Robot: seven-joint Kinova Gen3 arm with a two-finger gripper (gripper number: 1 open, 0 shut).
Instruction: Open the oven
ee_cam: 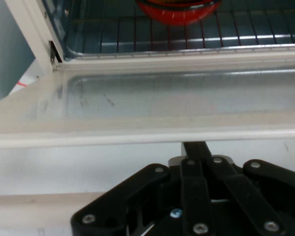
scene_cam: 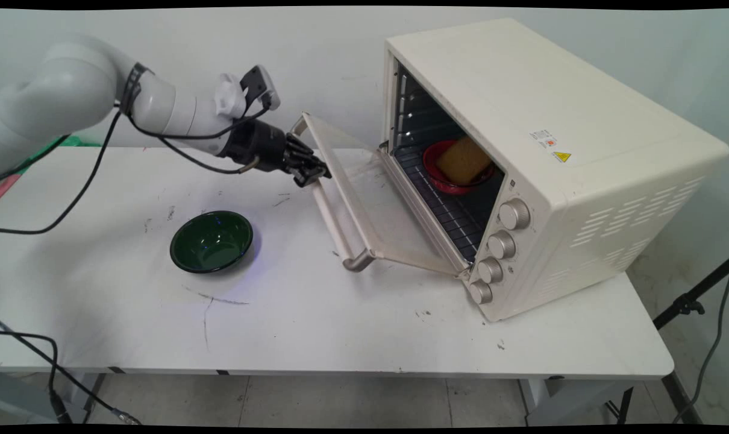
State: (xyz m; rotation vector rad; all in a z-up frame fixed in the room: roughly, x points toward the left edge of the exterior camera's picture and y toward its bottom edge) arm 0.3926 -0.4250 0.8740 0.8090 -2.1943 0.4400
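1. Table [scene_cam: 340, 325] surface is white, scuffed with dark marks and a thin crack line near its front; it stands against a pale wall, with tiled floor showing under its near edge.
2. Black cables hang from the white arm at the left and trail over the table's left side; more cable lies on the floor at lower left, and a black stand leg shows at the far right.
3. Toaster oven [scene_cam: 581, 150], cream coloured, sits on the right half of the table, turned at an angle, with four knobs [scene_cam: 500, 244] in a column down its front panel.
4. Oven door [scene_cam: 370, 199] is partway open, at a slant, its glass pane facing up and its bar handle [scene_cam: 334, 223] along the outer edge.
5. Inside, on the wire rack [scene_cam: 455, 214], a red bowl [scene_cam: 458, 172] holds a yellowish sponge [scene_cam: 463, 160]; in the hand view only the red bowl's lower part shows at the top edge, beyond the door.
6. Gripper [scene_cam: 310, 172] sits at the door's outer edge near the handle's far end, pointing toward the oven; its fingers are closed.
7. Green bowl [scene_cam: 211, 241] stands upright on the table, well apart from the door, in front of and below the gripper.
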